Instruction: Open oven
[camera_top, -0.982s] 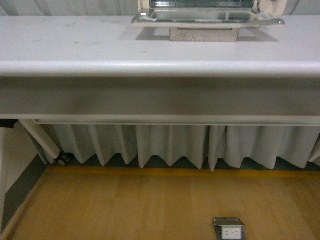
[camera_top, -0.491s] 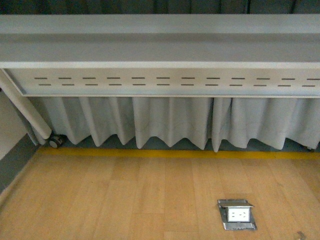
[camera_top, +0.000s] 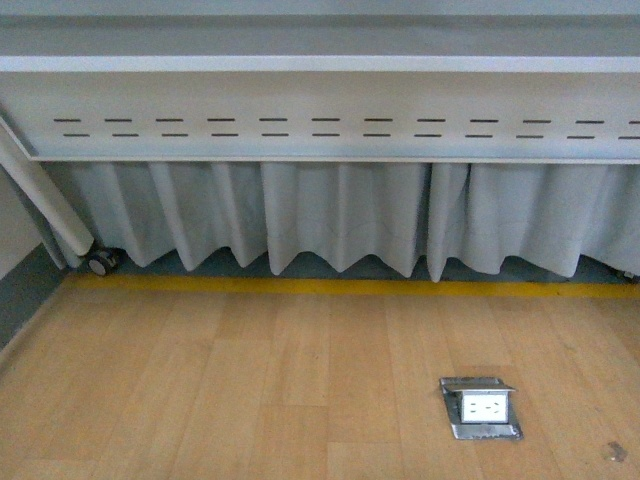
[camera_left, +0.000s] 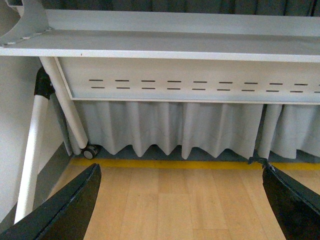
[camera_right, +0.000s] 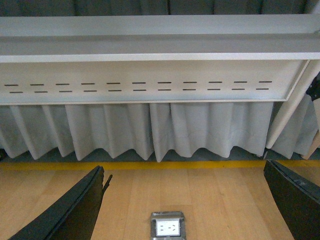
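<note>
Grippers first: left gripper (camera_left: 180, 210) has both fingers spread wide, nothing between them; right gripper (camera_right: 185, 210) the same, wide apart and empty. Both hang low, below table height, aimed at the floor and the table's underside.

Ahead of the left fingers: wood floor (camera_left: 200, 200), yellow floor line (camera_left: 165, 163), pleated white curtain (camera_left: 165, 130), then the slotted table panel (camera_left: 190, 85) above. Off to one side of that hand, a table leg with caster (camera_left: 90, 151).

Just under the right fingers sits a floor socket box (camera_right: 167, 226), lid flipped up. Same curtain and panel beyond.

Oven: not in any view. Front camera shows only table edge (camera_top: 320, 62), panel, curtain, floor. My guess is it sits on the tabletop, above frame.

Step in hand, as I read it: none of the door work is visible, so state of the door can't be judged from here. To do the pull well:
- raise arms and camera until the handle is in frame before committing
- keep fingers spread until they straddle the bar
- clear the table edge on the way up; collision there is the main risk.
</note>
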